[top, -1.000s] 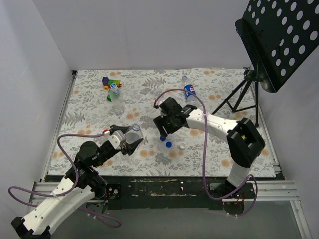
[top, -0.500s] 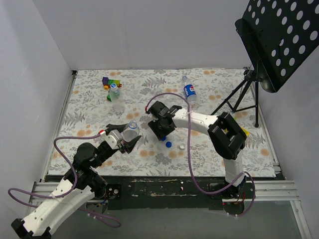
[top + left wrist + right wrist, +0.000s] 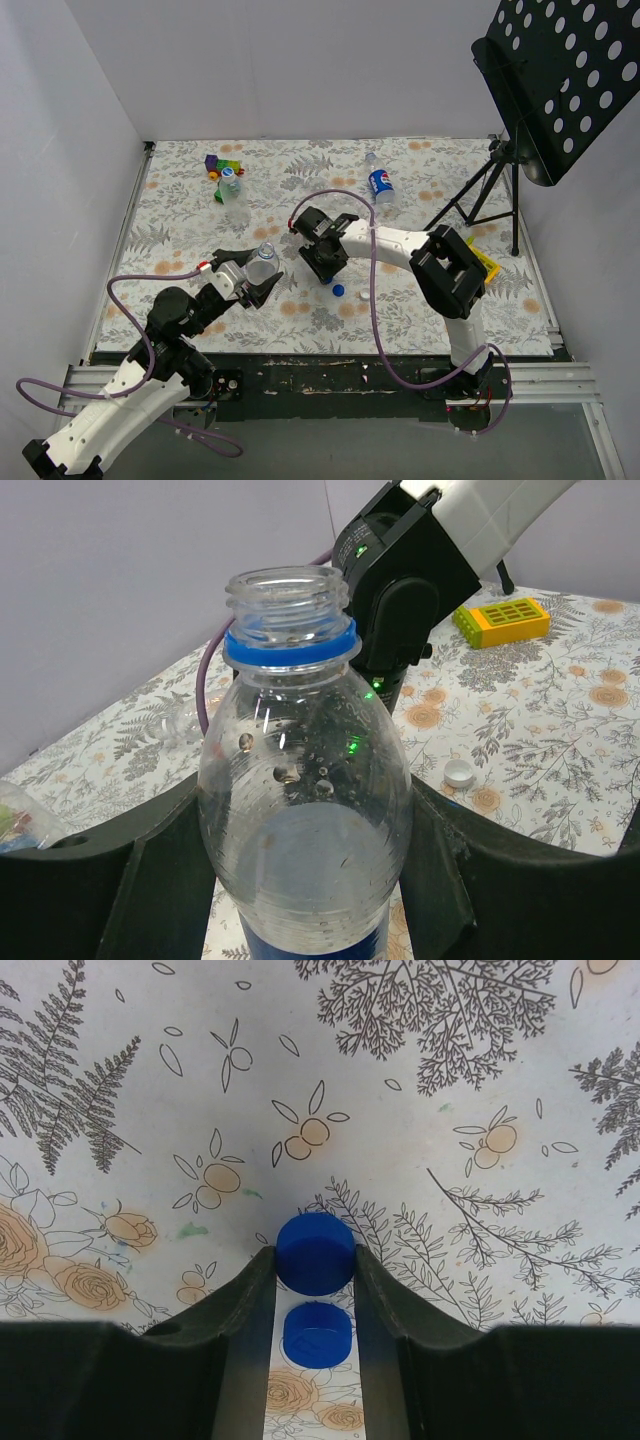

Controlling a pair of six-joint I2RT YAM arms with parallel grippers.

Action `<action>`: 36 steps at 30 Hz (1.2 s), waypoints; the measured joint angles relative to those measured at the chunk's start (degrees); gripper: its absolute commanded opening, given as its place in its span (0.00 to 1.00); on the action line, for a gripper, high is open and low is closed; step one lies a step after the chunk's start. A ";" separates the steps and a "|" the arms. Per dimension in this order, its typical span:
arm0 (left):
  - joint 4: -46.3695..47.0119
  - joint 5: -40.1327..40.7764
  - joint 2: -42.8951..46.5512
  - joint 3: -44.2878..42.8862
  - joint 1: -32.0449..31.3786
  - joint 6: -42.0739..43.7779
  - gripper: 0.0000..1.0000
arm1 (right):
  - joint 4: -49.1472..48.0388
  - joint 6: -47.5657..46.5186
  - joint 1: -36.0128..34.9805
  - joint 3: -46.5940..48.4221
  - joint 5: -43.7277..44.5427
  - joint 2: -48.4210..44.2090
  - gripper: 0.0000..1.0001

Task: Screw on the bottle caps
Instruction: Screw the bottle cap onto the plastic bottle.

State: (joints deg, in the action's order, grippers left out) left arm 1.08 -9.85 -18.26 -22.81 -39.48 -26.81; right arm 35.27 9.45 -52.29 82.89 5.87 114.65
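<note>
My left gripper [image 3: 305, 880] is shut on a clear bottle [image 3: 300, 780] with a blue neck ring. The bottle stands upright with its mouth open and no cap on it. From above, that bottle [image 3: 263, 262] sits left of centre in the left gripper [image 3: 258, 278]. My right gripper [image 3: 316, 1260] points down at the table, and both its fingertips press a blue bottle cap [image 3: 316, 1253]. A second blue cap [image 3: 317, 1333] lies on the cloth between the fingers, nearer the front. A white cap [image 3: 459, 773] lies past the bottle. The right gripper [image 3: 325, 265] is close to the right of the held bottle.
A Pepsi-labelled bottle [image 3: 380, 185] lies at the back, right of centre. A capped bottle [image 3: 232, 190] lies beside coloured toy blocks [image 3: 218, 163] at the back left. A yellow block [image 3: 502, 620] rests near the right arm. A music stand [image 3: 560, 80] on a tripod [image 3: 480, 200] stands at the right.
My right gripper has swung left toward the held bottle and its fingers have closed in onto the blue cap. The left gripper with its bottle has shifted slightly left.
</note>
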 measured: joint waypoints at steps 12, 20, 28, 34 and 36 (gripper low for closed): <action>-0.20 -5.90 -3.39 -0.02 0.00 -0.13 0.11 | 1.53 -4.17 -0.24 -2.08 -2.34 -11.93 0.30; 1.25 -12.81 -9.66 -1.09 0.02 -0.94 0.10 | 3.02 -9.81 -0.04 -2.40 -5.84 -33.14 0.30; 3.72 -23.28 -21.38 -7.37 0.04 -0.55 0.11 | 11.17 -16.24 0.96 5.14 -11.93 -41.40 0.30; 2.21 -29.35 -30.05 -14.32 0.04 3.15 0.12 | 14.84 -19.96 0.94 8.72 -19.10 -44.92 0.30; 1.79 -30.64 -31.95 -16.09 0.07 4.59 0.12 | 15.98 -21.18 0.94 10.10 -22.16 -45.03 0.30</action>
State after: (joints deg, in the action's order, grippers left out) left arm 2.87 -40.49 -50.22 -38.89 -39.42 -22.22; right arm 51.24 -11.73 -51.35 92.99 -16.29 69.63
